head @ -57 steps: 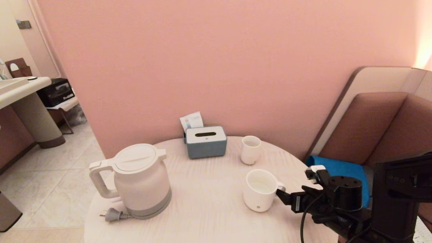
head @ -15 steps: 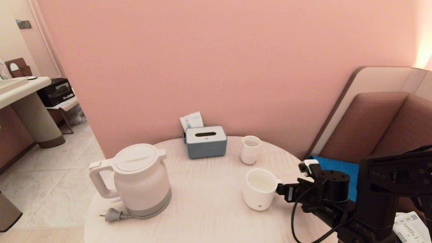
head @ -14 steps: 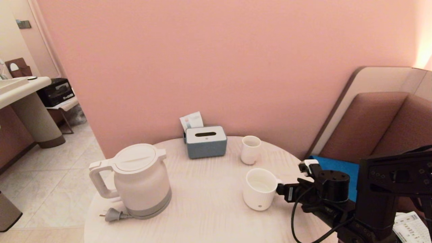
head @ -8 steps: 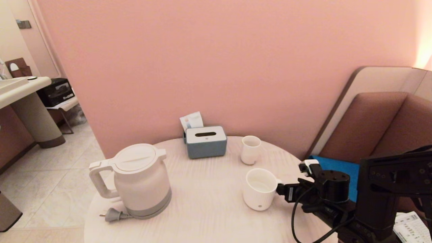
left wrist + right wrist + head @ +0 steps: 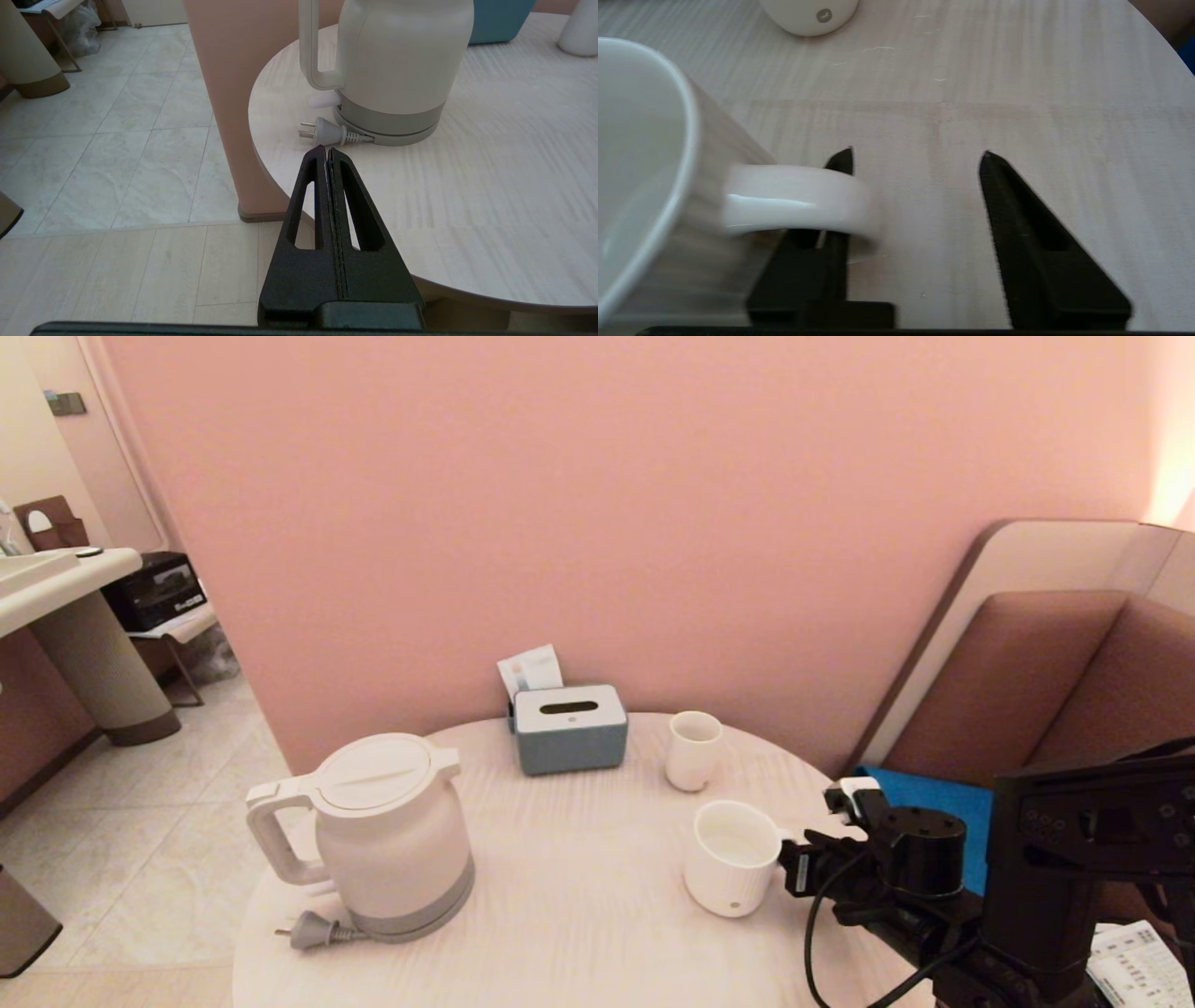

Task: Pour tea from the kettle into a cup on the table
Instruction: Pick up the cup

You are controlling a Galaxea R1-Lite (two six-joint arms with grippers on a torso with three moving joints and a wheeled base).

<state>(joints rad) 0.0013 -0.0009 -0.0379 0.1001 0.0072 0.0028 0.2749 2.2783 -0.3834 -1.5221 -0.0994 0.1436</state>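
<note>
The white kettle (image 5: 387, 831) stands on its grey base at the left of the round pale table (image 5: 579, 915); it also fills the far part of the left wrist view (image 5: 397, 60). The wide white cup (image 5: 733, 859) sits at the table's right, its handle (image 5: 798, 200) turned toward my right gripper (image 5: 792, 868). That gripper (image 5: 919, 154) is open; the handle lies across one finger (image 5: 840, 163), the other finger (image 5: 1017, 210) stands well clear. My left gripper (image 5: 327, 149) is shut and empty at the table's near-left edge, just short of the kettle's plug.
A grey plug (image 5: 322, 133) lies beside the kettle base. The smaller handleless cup (image 5: 693, 749) and a blue-grey tissue box (image 5: 569, 728) stand at the back by the pink wall. A brown seat with a blue cushion (image 5: 934, 803) is to the right.
The cup has slid a little to the right. The kettle and the left arm have not moved.
</note>
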